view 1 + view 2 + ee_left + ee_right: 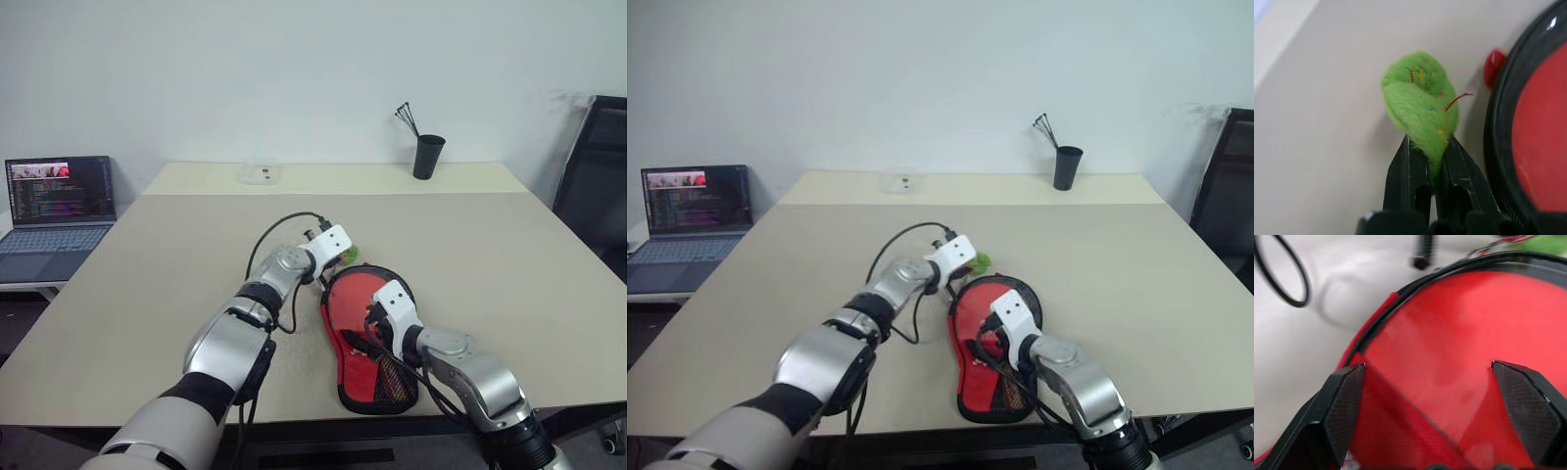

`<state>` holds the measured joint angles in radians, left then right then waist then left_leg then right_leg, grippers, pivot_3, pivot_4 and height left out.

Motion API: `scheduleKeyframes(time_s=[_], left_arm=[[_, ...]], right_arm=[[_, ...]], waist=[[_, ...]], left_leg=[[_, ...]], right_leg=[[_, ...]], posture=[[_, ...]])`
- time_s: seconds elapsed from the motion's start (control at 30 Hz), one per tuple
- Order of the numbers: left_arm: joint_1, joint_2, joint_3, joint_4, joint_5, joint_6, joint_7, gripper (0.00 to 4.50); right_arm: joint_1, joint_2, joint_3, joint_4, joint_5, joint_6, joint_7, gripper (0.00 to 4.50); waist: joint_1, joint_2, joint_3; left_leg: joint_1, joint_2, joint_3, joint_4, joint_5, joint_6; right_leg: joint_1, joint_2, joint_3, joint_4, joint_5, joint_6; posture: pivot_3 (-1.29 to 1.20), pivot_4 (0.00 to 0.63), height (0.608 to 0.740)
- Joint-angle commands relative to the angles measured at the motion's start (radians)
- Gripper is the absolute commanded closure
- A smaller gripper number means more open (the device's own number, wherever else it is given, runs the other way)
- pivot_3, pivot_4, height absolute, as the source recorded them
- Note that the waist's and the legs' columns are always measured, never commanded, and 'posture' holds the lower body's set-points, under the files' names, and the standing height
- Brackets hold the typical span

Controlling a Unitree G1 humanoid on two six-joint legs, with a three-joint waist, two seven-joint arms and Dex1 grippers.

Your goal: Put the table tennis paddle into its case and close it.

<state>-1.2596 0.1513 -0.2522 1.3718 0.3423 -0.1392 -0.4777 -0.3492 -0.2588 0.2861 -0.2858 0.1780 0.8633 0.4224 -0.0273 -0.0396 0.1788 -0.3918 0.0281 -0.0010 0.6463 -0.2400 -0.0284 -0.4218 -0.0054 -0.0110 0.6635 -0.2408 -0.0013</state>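
Red fabric fills the middle of my table (176, 294): one case (367, 338), lying flat near the front edge, its round end away from me and its mesh end toward me. In my right wrist view one paddle's (1459, 347) smooth red face lies inside the case's black zip rim. I cannot see the handle.

My left claw (1432, 161) is clenched on one small fuzzy green ball (1418, 103), pinching its lower edge between both black fingers. The ball sits just beside the round end of the case, at its far left rim, and a small red tab (1493, 66) shows next to the rim there.

My right claw (1427, 382) is released, its two fingers spread wide over the red face, holding nothing.

Farther back I count one black cup (428, 156) with thin sticks in it, one clear little tray (261, 174), one laptop (59, 211) on a side surface to my left, and one dark chair (598, 176) at my right.
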Motion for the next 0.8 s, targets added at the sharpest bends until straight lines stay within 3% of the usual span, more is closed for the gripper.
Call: scheduleKeyframes(time_s=[0.03, 0.4, 0.8], left_arm=[[-0.056, -0.016, -0.020, -0.011, 0.044, -0.041, 0.063, 4.49], [-0.111, -0.107, -0.093, 0.004, 0.167, -0.092, 0.172, 4.49], [-0.158, -0.245, -0.120, 0.002, 0.208, -0.172, 0.155, 4.49]], right_arm=[[0.051, 0.006, 0.038, 0.001, 0.001, 0.074, -0.014, 0.00], [0.119, 0.009, 0.032, -0.086, 0.009, 0.130, -0.058, 0.00], [0.141, 0.015, 0.021, -0.114, 0.013, 0.151, -0.080, 0.00]], waist=[[-0.001, 0.000, 0.000], [0.002, -0.001, -0.001], [0.017, -0.001, -0.001]], left_leg=[[0.000, 0.000, 0.000, 0.000, 0.000, 0.000], [0.000, 0.000, 0.000, 0.000, 0.000, 0.000], [-0.001, -0.001, 0.000, 0.000, 0.000, 0.000]], right_leg=[[0.000, 0.000, 0.000, 0.000, 0.000, 0.000], [0.000, 0.000, 0.000, 0.000, 0.000, 0.000], [0.000, -0.001, -0.001, -0.001, 0.000, 0.000]], posture=[[0.00, 0.150, 0.740], [0.00, 0.150, 0.740], [0.00, 0.150, 0.740]])
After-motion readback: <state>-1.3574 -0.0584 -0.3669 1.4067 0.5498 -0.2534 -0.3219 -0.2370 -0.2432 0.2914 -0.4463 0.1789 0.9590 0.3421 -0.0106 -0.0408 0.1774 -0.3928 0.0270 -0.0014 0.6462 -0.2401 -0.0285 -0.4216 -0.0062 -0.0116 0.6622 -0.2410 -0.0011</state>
